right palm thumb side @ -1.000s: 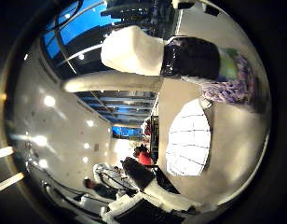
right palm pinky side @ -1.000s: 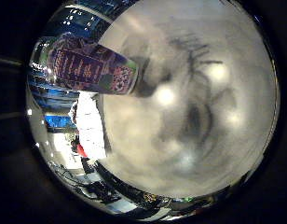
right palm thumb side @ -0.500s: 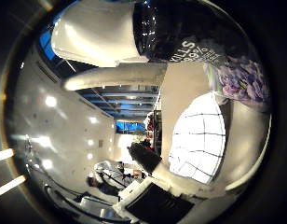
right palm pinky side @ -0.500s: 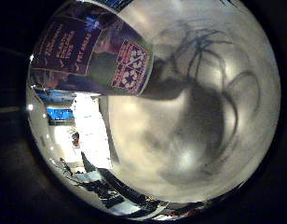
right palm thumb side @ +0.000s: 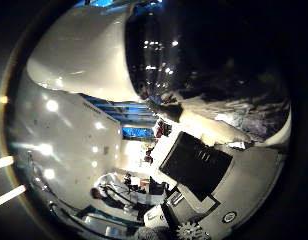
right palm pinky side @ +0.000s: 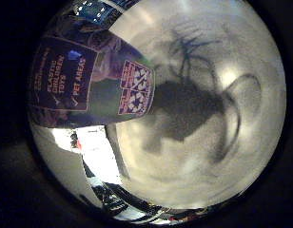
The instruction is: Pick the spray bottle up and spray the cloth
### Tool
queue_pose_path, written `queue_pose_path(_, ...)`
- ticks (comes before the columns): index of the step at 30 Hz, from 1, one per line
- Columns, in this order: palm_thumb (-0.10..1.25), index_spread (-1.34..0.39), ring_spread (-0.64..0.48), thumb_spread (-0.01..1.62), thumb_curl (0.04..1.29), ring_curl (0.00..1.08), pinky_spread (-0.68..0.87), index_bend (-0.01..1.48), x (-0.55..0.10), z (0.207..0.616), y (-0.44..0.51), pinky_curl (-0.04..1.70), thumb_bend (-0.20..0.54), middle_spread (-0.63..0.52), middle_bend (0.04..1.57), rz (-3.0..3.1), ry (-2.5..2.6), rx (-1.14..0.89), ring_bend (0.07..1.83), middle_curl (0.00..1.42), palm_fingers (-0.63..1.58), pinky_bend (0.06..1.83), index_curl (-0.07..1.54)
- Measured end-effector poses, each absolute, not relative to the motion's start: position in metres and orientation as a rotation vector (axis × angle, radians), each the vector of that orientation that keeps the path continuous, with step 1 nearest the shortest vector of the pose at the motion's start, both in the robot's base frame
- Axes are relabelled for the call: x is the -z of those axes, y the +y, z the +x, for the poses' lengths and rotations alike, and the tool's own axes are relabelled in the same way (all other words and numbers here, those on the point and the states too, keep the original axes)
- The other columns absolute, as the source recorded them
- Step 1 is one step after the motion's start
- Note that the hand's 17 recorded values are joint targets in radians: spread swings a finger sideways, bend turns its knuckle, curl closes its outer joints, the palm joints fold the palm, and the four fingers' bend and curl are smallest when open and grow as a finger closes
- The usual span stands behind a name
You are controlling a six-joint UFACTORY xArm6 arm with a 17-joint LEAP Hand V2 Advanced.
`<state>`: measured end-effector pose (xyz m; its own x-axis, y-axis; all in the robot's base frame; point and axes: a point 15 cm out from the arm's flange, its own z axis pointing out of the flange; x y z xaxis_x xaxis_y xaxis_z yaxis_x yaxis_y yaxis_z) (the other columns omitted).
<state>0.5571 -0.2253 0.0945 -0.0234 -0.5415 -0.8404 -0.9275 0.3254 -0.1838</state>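
The spray bottle is very close to my palm. The little finger side view shows its body (right palm pinky side: pixel 85 81) with a purple and green label, standing on the pale grey table (right palm pinky side: pixel 204 142). The thumb side view shows its white spray head (right palm thumb side: pixel 79 55) and dark neck (right palm thumb side: pixel 184 50) filling much of the picture. Black and white parts of my hand (right palm thumb side: pixel 199 175) show beside the bottle there. A white strip (right palm pinky side: pixel 97 157) past the bottle's base may be the cloth; I cannot tell.
The hand and arm cast a dark shadow (right palm pinky side: pixel 189 100) on the table next to the bottle. Beyond the table are a ceiling with lights (right palm thumb side: pixel 54 110) and room clutter (right palm thumb side: pixel 129 185).
The bottle has grown much larger in each view, so my palm has come closer to it. The checked white cloth seen earlier in the thumb side view is now hidden.
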Motion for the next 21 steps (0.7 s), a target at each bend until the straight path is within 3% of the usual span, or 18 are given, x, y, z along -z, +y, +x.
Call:
queue_pose_path(5, 0.83, -0.6, -0.32, 0.93, 0.34, 0.7, -0.35, 0.66, -0.097, 0.562, -0.23, 0.62, 0.004, -0.42, 0.88, -1.338, 1.701, -0.504, 1.28, 0.96, 0.94, 1.27, 0.78)
queue_pose_path(10, 1.0, -0.55, -0.31, 0.95, 0.38, 0.79, -0.27, 0.93, -0.122, 0.563, -0.26, 0.77, 0.0, -0.4, 1.08, -1.297, 1.706, -0.408, 1.33, 1.1, 0.96, 1.36, 1.01)
queue_pose_path(14, 1.1, -0.51, -0.3, 0.98, 0.43, 0.83, -0.24, 0.99, -0.145, 0.558, -0.272, 0.85, 0.02, -0.37, 1.15, -1.291, 1.693, -0.362, 1.35, 1.12, 0.97, 1.38, 1.07)
queue_pose_path(21, 1.16, -0.43, -0.29, 0.99, 0.51, 0.89, -0.19, 1.05, -0.202, 0.544, -0.298, 1.0, -0.006, -0.31, 1.22, -1.325, 1.679, -0.262, 1.38, 1.12, 0.95, 1.35, 1.11)
